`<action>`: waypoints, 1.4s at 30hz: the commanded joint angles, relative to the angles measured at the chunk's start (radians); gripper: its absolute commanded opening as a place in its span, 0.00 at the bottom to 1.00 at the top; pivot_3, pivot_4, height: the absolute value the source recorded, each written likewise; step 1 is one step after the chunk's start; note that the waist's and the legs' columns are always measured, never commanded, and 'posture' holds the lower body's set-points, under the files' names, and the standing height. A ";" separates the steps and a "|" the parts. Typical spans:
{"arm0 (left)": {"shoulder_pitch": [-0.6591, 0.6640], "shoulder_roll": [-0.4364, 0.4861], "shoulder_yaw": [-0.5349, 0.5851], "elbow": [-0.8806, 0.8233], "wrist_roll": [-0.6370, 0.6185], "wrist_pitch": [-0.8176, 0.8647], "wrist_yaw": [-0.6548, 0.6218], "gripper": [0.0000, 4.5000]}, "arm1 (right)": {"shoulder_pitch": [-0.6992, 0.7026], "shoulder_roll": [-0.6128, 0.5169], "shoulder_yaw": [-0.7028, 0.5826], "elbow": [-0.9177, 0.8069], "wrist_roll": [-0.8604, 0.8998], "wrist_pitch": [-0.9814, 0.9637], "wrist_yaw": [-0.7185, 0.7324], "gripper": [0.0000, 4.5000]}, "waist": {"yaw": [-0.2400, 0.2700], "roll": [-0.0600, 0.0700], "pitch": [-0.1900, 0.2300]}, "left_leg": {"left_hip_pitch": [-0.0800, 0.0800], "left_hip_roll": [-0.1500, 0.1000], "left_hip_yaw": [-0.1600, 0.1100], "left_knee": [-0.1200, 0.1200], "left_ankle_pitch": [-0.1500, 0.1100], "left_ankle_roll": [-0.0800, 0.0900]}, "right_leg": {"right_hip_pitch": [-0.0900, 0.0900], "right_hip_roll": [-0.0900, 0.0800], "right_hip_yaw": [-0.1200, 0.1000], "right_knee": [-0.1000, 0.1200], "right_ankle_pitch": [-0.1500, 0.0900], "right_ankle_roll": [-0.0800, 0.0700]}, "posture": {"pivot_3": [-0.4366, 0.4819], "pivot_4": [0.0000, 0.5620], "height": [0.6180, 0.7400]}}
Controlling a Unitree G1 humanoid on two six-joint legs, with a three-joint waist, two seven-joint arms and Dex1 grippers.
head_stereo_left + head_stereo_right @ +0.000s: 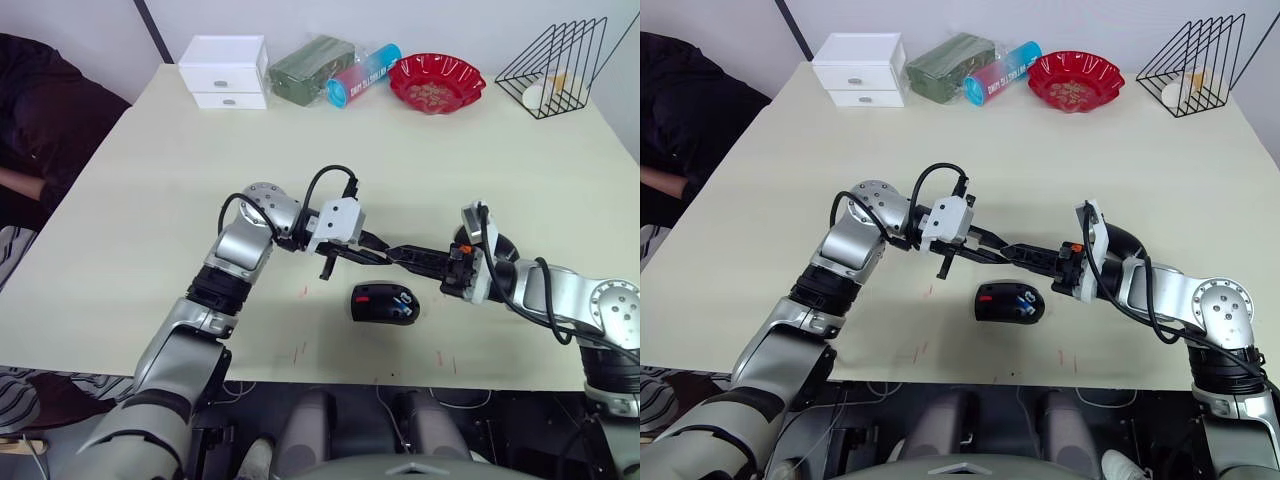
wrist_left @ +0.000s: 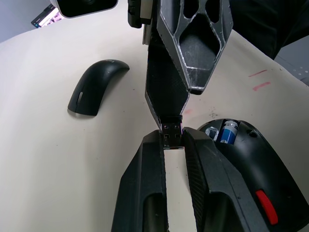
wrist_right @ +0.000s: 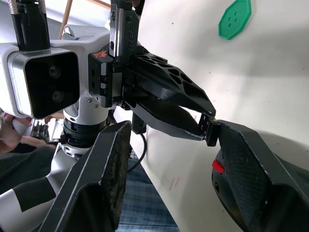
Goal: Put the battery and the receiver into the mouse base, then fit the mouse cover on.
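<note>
I am on the receiver step. My left gripper (image 2: 172, 141) is closed on the receiver (image 2: 172, 131), pinching the little stub between its fingertips well above the table (image 1: 150, 200) and right beside the open end of the mouse base (image 1: 385, 303). My right gripper (image 3: 171, 133) meets it tip to tip with its fingers spread wide and nothing in its grasp; one of those fingers touches the receiver's far end. The battery (image 2: 229, 132) already lies in its bay inside the base, blue end showing, so I judge that part done. Next I need either a clean hand-over or a direct drop. Either way the stub must be lined up with its small slot next to the battery and pressed in without slipping. After that comes the mouse cover (image 2: 96, 87), which lies on the table well apart from the base. By my count there is one battery, one receiver, one base, one cover, and one green eight-sided button (image 3: 235, 18) lying farther off
</note>
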 commanded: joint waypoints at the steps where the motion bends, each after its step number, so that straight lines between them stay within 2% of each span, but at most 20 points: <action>1: 0.002 -0.003 -0.003 -0.018 0.001 -0.010 -0.001 0.02 | -0.009 0.012 -0.021 -0.043 0.038 -0.012 0.010 0.29 | 0.000 0.000 0.000 | 0.000 0.000 0.000 0.000 0.000 0.000 | 0.000 0.000 0.000 0.000 0.000 0.000 | 0.48 0.27 1.00; 2: 0.002 -0.002 -0.004 -0.017 0.001 -0.011 -0.001 0.02 | -0.008 0.013 -0.023 -0.043 0.038 -0.012 0.008 0.21 | 0.000 0.000 0.000 | 0.000 0.000 0.000 0.000 0.000 0.000 | 0.000 0.000 0.000 0.000 0.000 0.000 | 0.48 0.27 1.00; 3: 0.002 -0.002 -0.004 -0.016 0.002 -0.013 -0.002 0.02 | -0.008 0.014 -0.024 -0.042 0.038 -0.011 0.006 0.10 | 0.000 0.000 0.000 | 0.000 0.000 0.000 0.000 0.000 0.000 | 0.000 0.000 0.000 0.000 0.000 0.000 | 0.48 0.27 1.00; 5: 0.004 -0.001 -0.007 -0.014 0.002 -0.018 -0.006 0.02 | -0.005 0.014 -0.025 -0.043 0.038 -0.010 0.005 0.01 | 0.000 0.000 0.000 | 0.000 0.000 0.000 0.000 0.000 0.000 | 0.000 0.000 0.000 0.000 0.000 0.000 | 0.48 0.27 1.00; 15: 0.007 0.009 -0.009 -0.006 0.004 -0.032 -0.025 0.02 | 0.000 0.016 -0.028 -0.043 0.038 -0.008 0.007 0.01 | 0.000 0.000 0.000 | 0.000 0.000 0.000 0.000 0.000 0.000 | 0.000 0.000 0.000 0.000 0.000 0.000 | 0.48 0.27 1.00; 21: -0.004 0.003 0.014 0.000 -0.027 0.018 -0.020 0.02 | 0.003 0.015 -0.026 -0.045 0.038 -0.006 0.011 0.01 | -0.001 0.000 0.000 | 0.000 0.000 0.000 0.000 0.000 0.000 | 0.000 0.000 0.000 0.000 0.000 0.000 | 0.48 0.27 1.00; 22: -0.006 0.000 0.019 0.000 -0.033 0.028 -0.012 0.25 | 0.004 0.015 -0.026 -0.046 0.038 -0.007 0.009 0.00 | -0.001 0.000 0.000 | 0.000 0.000 0.000 0.000 0.000 0.000 | 0.000 0.000 0.000 0.000 0.000 0.000 | 0.48 0.27 1.00; 23: -0.007 -0.002 0.024 -0.002 -0.039 0.036 -0.008 0.31 | 0.005 0.014 -0.028 -0.046 0.038 -0.008 0.008 0.00 | -0.001 0.000 0.000 | 0.000 0.000 0.000 0.000 0.000 0.000 | 0.000 0.000 0.000 0.000 0.000 0.000 | 0.48 0.27 1.00; 24: -0.005 -0.003 0.036 -0.003 -0.051 0.041 -0.002 0.43 | 0.009 0.005 -0.036 -0.046 0.038 -0.008 0.014 0.00 | -0.001 0.000 0.000 | 0.000 0.000 0.000 0.000 0.000 0.000 | 0.000 0.000 0.000 0.000 0.000 0.000 | 0.48 0.27 1.00; 25: -0.004 -0.003 0.045 -0.004 -0.059 0.043 0.000 0.47 | 0.012 -0.002 -0.041 -0.046 0.038 -0.008 0.018 0.00 | -0.001 0.000 0.000 | 0.000 0.000 0.000 0.000 0.000 0.000 | 0.000 0.000 0.000 0.000 0.000 0.000 | 0.48 0.27 1.00; 26: 0.001 0.003 0.051 -0.008 -0.066 0.043 -0.005 0.64 | 0.018 -0.014 -0.048 -0.048 0.038 -0.005 0.029 0.00 | -0.001 0.000 0.000 | 0.000 0.000 0.000 0.000 0.000 0.000 | 0.000 0.000 0.000 0.000 0.000 0.000 | 0.48 0.27 1.00; 29: 0.028 0.033 0.059 -0.027 -0.082 0.056 -0.028 0.94 | 0.032 -0.048 -0.068 -0.056 0.038 -0.005 0.060 0.00 | -0.003 0.000 0.000 | 0.000 0.000 0.000 0.000 0.000 0.000 | 0.000 0.000 0.000 0.000 0.000 0.000 | 0.48 0.27 1.00; 30: 0.038 0.042 0.060 -0.032 -0.082 0.054 -0.031 0.97 | 0.037 -0.063 -0.070 -0.060 0.038 -0.003 0.073 0.00 | -0.004 0.000 0.000 | 0.000 0.000 0.000 0.000 0.000 0.000 | 0.000 0.000 0.000 0.000 0.000 0.000 | 0.48 0.27 1.00; 37: 0.136 0.097 0.067 -0.143 -0.124 0.136 -0.039 0.97 | 0.117 -0.218 -0.094 -0.099 0.038 0.002 0.168 0.00 | -0.013 0.000 0.000 | 0.000 0.000 0.000 0.000 0.000 0.000 | 0.000 0.000 0.000 0.000 0.000 0.000 | 0.48 0.27 1.00; 42: 0.228 0.102 0.054 -0.229 -0.118 0.184 0.024 0.97 | 0.193 -0.372 -0.129 -0.138 0.038 -0.005 0.225 0.00 | -0.016 0.000 0.000 | 0.001 0.000 0.000 0.000 0.000 0.000 | 0.000 -0.001 0.001 0.000 0.000 0.000 | 0.48 0.27 1.00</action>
